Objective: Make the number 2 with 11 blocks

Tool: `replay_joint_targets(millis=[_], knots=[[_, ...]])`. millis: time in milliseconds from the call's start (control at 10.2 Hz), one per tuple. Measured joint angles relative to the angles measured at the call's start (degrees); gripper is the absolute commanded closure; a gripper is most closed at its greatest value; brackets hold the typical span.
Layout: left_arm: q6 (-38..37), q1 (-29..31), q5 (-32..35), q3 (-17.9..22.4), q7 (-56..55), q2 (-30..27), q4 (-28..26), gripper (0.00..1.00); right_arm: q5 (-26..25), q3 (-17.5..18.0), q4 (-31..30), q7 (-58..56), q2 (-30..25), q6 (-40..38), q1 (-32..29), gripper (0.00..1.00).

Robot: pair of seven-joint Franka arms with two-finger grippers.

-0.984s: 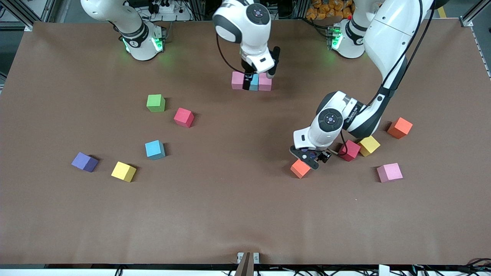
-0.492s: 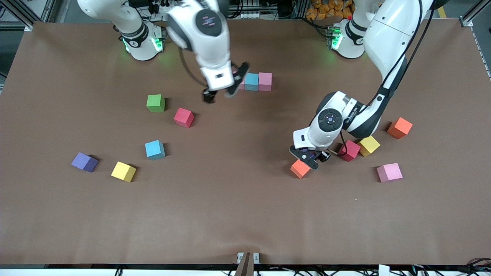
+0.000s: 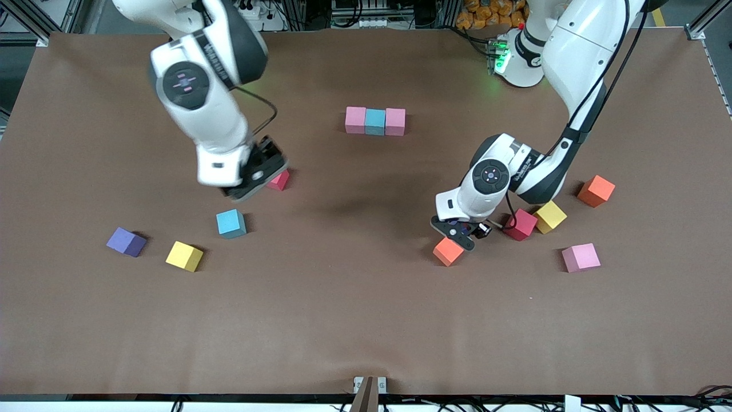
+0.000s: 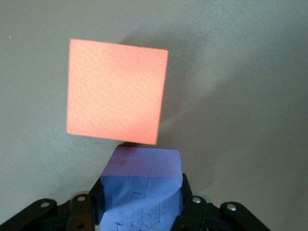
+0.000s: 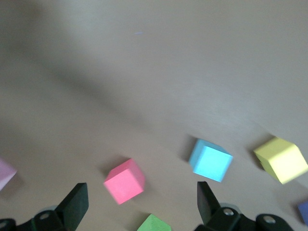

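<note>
Front view: brown tabletop, wide bare stretch nearer the camera than the pink-blue-pink row. Other blocks lie scattered toward both ends. Left claw is closing on a purple block beside an orange block. Right claw, spread, hangs over a red block.

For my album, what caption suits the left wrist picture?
Left gripper closing on a purple cube beside an orange cube on the table.

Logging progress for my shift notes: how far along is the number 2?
Done: the top row, pink-blue-pink. In hand: the left gripper is closing on a purple cube beside the orange cube; the right gripper, open, hangs over the red cube. Remaining cubes lie scattered.
</note>
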Motion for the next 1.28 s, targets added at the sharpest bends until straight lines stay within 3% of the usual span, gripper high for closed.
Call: replay_joint_targets(millis=[492, 787, 1083, 1279], knots=[[-7.72, -0.11, 0.00, -8.72, -21.57, -3.13, -2.60, 0.47, 0.02, -0.03, 0.49, 1.57, 5.79, 7.48, -12.26, 0.00], [-7.68, -0.12, -1.07, -13.30, -34.64, -4.73, -6.35, 0.46, 0.04, 0.01, 0.55, 6.55, 10.47, 8.00, -13.66, 0.00], [-0.92, -0.14, -3.27, -16.82, -49.45, -6.96, -13.35, 0.46, 0.04, 0.80, 0.27, 8.82, 14.37, 8.18, -12.61, 0.00], [0.54, -0.12, -3.31, -18.88, -56.70, -7.48, -14.73, 0.47, 0.03, 1.13, -0.26, 8.33, 15.93, 8.48, -12.10, 0.00]])
